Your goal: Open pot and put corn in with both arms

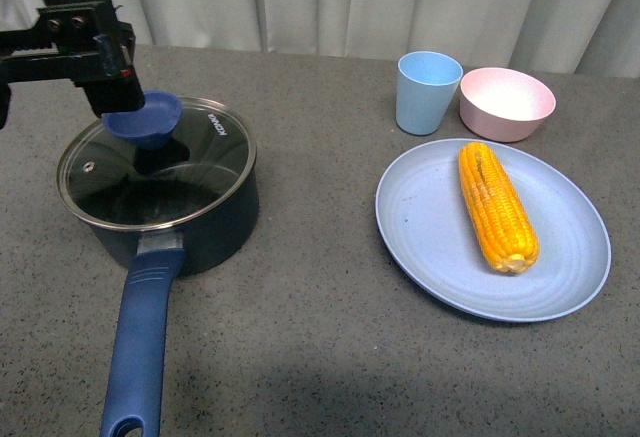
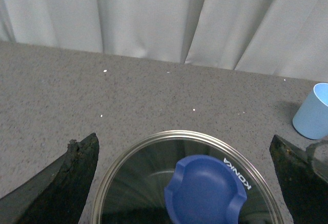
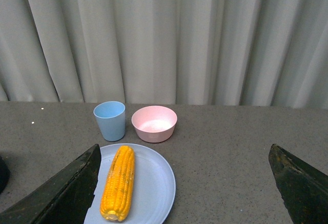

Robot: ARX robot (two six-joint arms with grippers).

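Observation:
The dark pot (image 1: 218,225) stands at the left with its long blue handle (image 1: 144,342) pointing toward the near edge. The glass lid (image 1: 100,182) sits on it, closed, with its blue knob (image 1: 148,119) on top. My left gripper (image 2: 182,144) is open above the lid (image 2: 134,183), its fingers (image 2: 77,175) wide on either side of the knob (image 2: 205,190), not touching. The left arm (image 1: 75,37) shows at the far left. The corn (image 1: 497,207) lies on a light blue plate (image 1: 425,232) at the right. My right gripper (image 3: 184,157) is open and empty, hovering back from the corn (image 3: 119,183).
A light blue cup (image 1: 427,92) and a pink bowl (image 1: 506,103) stand behind the plate; both show in the right wrist view, the cup (image 3: 110,120) beside the bowl (image 3: 154,123). A grey curtain hangs behind the grey table.

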